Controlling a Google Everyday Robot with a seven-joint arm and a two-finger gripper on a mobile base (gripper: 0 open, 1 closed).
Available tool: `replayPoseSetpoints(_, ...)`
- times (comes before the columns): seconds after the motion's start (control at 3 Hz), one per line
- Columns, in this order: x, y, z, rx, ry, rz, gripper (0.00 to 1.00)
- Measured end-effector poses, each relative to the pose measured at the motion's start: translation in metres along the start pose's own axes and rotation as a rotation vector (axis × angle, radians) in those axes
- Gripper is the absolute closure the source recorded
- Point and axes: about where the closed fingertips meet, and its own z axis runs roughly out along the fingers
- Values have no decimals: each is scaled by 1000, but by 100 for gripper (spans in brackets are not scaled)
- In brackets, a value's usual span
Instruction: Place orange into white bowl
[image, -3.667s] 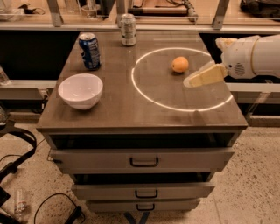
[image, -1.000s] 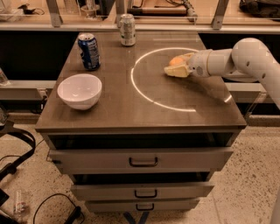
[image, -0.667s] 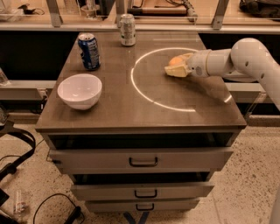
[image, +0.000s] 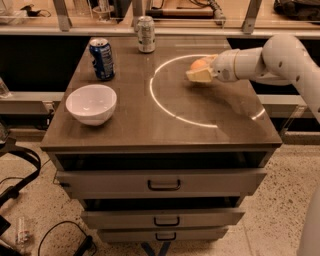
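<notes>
The orange is at the back right of the table top, inside the lit ring, mostly hidden behind the cream fingers. My gripper reaches in from the right on the white arm and is shut on the orange, holding it at or just above the table surface. The white bowl stands empty at the front left of the table, far to the left of the gripper.
A blue soda can stands behind the bowl at the left. A silver can stands at the back middle. The table is a drawer cabinet with edges all round; a shelf rail runs behind it.
My gripper has moved from right of the orange onto it and closed round it. Over the last second, gripper and orange have shifted slightly left and up together.
</notes>
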Motion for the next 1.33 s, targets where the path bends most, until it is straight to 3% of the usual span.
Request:
replayPoseSetpoints(0.33, -39, -8, -11, -17, -19, -21, 100)
replayPoseSetpoints(0.67, -70, -4, -23, -38, -47, -4, 100)
replayPoseSetpoints(1.0, -103, 20, -38, -58, -100, 8, 100)
replayPoseSetpoints(1.33, -126, 61, -43, -85, -128, 19, 100)
